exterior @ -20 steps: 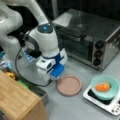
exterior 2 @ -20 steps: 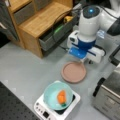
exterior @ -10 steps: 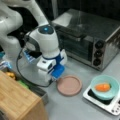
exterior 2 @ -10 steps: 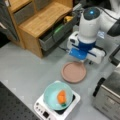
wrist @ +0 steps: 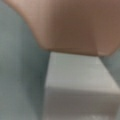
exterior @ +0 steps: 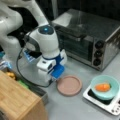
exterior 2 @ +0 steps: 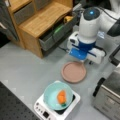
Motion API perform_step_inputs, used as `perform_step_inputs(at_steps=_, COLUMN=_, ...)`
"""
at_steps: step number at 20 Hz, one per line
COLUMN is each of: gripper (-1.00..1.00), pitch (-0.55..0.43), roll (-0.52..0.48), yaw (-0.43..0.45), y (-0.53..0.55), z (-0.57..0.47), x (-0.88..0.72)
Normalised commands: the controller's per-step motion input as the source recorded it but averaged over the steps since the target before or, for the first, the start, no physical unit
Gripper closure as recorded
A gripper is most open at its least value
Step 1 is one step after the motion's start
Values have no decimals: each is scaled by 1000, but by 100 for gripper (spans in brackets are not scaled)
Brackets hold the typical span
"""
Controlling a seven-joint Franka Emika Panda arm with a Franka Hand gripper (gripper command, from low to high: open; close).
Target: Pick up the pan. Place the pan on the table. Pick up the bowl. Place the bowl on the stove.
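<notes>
Nothing visibly shifts: gripper (exterior: 53, 79) hangs low at the pan's rim, pan on the table (exterior 2: 25, 67); its grip I cannot tell. Bowl (exterior 2: 58, 96) occupies the stove (exterior 2: 57, 108). A clean, straight grasp avoids nudging the pan.

We see the pan (exterior 2: 74, 72) flat on the table (exterior 2: 22, 67), the bowl (exterior 2: 58, 96) atop the stove (exterior 2: 58, 110), and the gripper (exterior 2: 80, 56) just beside the pan's rim.

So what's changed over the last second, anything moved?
Nothing visibly changed. The gripper stays low at the pan's edge, the pan lies on the table, and the bowl sits on the stove.
</notes>
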Motion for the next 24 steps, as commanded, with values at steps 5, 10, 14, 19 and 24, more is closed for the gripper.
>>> perform_step_inputs(at_steps=5, gripper=-100, pitch=-86, roll=-50, yaw=132, y=-33, z=-90, x=-141)
perform_step_inputs(at_steps=10, gripper=-100, pitch=-87, roll=-50, yaw=132, y=-33, z=-88, x=-140)
perform_step_inputs(at_steps=14, gripper=-100, pitch=-87, roll=-50, yaw=132, y=-33, z=-88, x=-139)
perform_step_inputs(at_steps=19, gripper=-100, pitch=-87, roll=-50, yaw=132, y=-33, z=-88, x=-139)
perform_step_inputs(at_steps=24, gripper=-100, pitch=-87, roll=-50, yaw=132, y=-33, z=-88, x=-139)
